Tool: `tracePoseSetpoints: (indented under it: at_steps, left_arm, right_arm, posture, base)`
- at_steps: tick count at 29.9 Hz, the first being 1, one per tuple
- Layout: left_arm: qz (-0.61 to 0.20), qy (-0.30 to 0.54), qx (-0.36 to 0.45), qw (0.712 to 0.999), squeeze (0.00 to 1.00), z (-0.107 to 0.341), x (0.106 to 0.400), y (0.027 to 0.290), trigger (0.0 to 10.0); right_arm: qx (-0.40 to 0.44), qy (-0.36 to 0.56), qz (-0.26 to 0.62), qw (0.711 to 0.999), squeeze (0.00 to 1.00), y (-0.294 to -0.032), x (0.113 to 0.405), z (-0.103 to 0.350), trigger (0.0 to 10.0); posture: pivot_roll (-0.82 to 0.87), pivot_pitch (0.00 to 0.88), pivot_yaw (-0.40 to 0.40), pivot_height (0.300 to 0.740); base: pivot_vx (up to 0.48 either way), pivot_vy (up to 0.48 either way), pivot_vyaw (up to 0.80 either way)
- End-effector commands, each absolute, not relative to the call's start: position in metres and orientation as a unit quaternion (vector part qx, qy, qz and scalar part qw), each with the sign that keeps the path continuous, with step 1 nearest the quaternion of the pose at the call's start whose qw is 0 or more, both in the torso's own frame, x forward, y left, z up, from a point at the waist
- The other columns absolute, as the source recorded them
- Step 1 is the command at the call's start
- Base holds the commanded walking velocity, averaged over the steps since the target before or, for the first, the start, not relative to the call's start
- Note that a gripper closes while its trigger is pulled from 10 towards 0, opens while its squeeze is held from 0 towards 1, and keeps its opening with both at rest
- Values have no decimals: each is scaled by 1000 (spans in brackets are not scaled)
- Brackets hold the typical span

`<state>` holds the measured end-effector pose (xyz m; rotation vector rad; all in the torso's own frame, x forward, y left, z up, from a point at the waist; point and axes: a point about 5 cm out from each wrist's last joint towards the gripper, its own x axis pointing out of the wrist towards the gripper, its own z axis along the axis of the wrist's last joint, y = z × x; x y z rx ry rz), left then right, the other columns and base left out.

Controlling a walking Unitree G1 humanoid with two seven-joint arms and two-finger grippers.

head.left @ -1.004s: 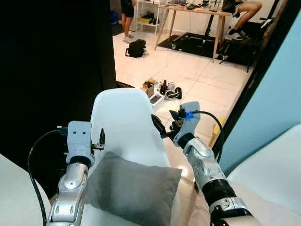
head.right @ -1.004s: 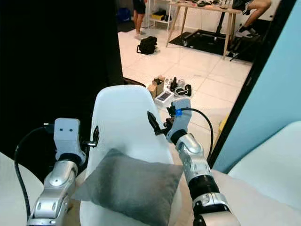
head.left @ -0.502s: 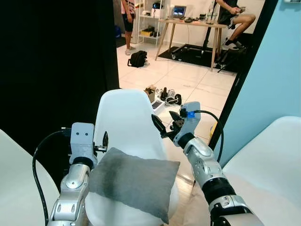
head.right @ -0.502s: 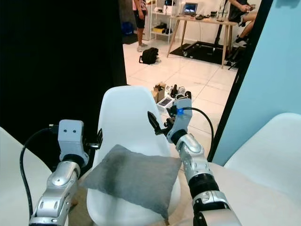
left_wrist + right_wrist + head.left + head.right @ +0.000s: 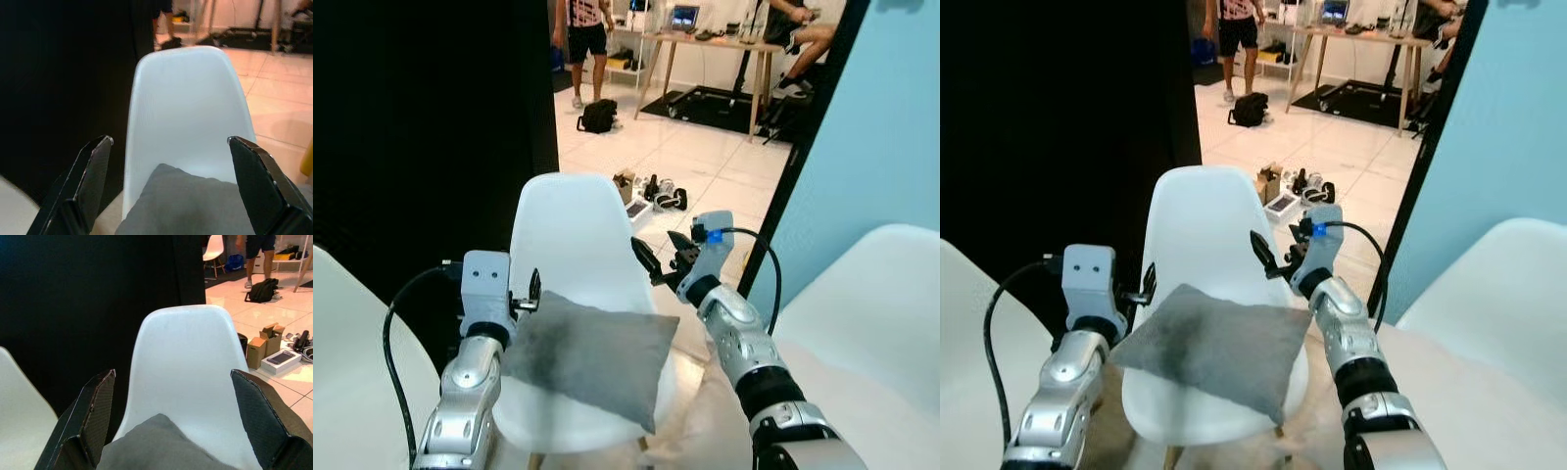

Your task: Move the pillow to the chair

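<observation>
Two grippers are raised in front of the robot, one on each side of a grey pillow (image 5: 587, 354) that lies on the seat of a white chair (image 5: 570, 245). The pillow rests flat on the seat with one corner hanging past the seat's front edge toward the robot. The left gripper (image 5: 530, 291) hovers just beside the pillow's left corner, near the left edge of the chair's backrest; in the left wrist view its fingers (image 5: 88, 182) stand wide apart with nothing between them, and the pillow and backrest lie ahead in the gap. The right gripper (image 5: 656, 264) is near the pillow's right corner, beside the right edge of the backrest; in the right wrist view its fingers (image 5: 95, 414) are likewise spread wide and hold nothing. Neither gripper touches the pillow. A black panel (image 5: 421, 137) stands behind and to the left of the chair. Parts of two more white chairs show at the left edge (image 5: 342, 372) and at the right (image 5: 881, 304). On the tiled floor (image 5: 705, 166) beyond lie small boxes and gear (image 5: 651, 191) and a black bag (image 5: 598, 116); a person (image 5: 582, 29) stands near a wooden surface (image 5: 705, 44) in the background
</observation>
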<state>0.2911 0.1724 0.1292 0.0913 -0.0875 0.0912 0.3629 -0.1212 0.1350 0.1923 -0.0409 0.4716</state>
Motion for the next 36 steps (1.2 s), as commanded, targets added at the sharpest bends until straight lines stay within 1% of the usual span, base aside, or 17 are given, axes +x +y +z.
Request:
tracePoseSetpoints:
  at_steps: [1,2,36]
  left_arm:
    - [50,-33,37,997,0,123,290,174,10000]
    - [50,-33,37,997,0,123,290,174,10000]
    - [46,-32,29,998,0,121,290,173,10000]
  right_arm:
    - [94,-12,238,967,0,-119,364,134,10000]
    - [94,-12,238,967,0,-119,364,134,10000]
    - [79,-7,236,969,0,-118,364,131,10000]
  posture:
    - [110,0,-60,740]
    - [110,0,-60,740]
    - [106,0,-59,740]
  base:
    - [-352,0,0]
    - [-352,0,0]
    - [-317,0,-761]
